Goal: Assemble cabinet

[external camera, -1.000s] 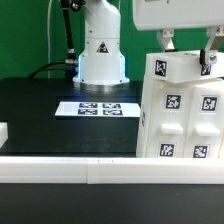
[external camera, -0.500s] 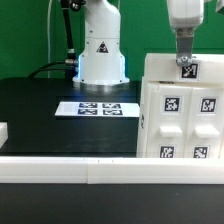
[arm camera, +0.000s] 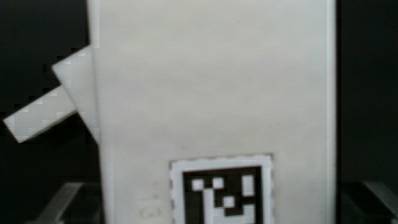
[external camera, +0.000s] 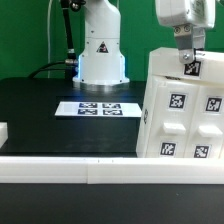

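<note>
The cabinet (external camera: 180, 110), a large white box with black-and-white tags, stands at the exterior view's right, tipped off upright so its tags sit askew. My gripper (external camera: 190, 66) comes down from above and is shut on the box's top edge next to a tag. In the wrist view the box's white face (arm camera: 205, 90) fills the middle, with a tag low on it. My gripper (arm camera: 214, 208) has one dark finger (arm camera: 64, 203) against each side of the box. A flat white piece (arm camera: 47, 108) juts at a slant from the box's side.
The marker board (external camera: 100, 108) lies on the black table ahead of the white robot base (external camera: 102, 50). A small white block (external camera: 3, 130) sits at the exterior view's left edge. A long white rail (external camera: 100, 168) edges the table's front.
The gripper has shifted at the box's top edge. The cabinet, upright half a second ago, is now tipped, its top edge and tags slanted.
</note>
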Robot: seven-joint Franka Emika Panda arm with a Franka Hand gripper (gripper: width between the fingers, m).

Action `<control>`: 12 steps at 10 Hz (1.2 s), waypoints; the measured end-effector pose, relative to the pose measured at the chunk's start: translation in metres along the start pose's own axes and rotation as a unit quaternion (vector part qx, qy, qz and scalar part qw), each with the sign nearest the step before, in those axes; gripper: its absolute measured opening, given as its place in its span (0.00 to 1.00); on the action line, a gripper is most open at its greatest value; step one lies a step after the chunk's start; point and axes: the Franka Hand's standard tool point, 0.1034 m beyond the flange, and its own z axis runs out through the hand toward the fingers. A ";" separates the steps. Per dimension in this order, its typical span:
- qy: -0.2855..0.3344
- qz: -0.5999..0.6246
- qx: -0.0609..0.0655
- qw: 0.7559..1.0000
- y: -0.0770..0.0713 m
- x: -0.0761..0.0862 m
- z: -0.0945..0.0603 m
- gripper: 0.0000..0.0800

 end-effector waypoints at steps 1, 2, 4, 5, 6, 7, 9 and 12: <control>-0.006 0.007 0.000 1.000 0.000 -0.001 0.000 0.70; -0.007 -0.010 -0.001 1.000 0.001 -0.003 0.000 0.70; -0.010 -0.023 0.001 1.000 0.001 -0.005 -0.002 0.97; -0.012 -0.027 0.002 1.000 0.001 -0.008 -0.006 0.97; -0.017 -0.035 0.005 0.999 0.000 -0.011 -0.011 0.99; -0.026 -0.045 0.010 0.999 -0.003 -0.014 -0.020 1.00; -0.040 -0.047 0.019 0.998 -0.007 -0.020 -0.030 1.00; -0.014 -0.146 -0.002 0.989 -0.001 -0.017 -0.023 1.00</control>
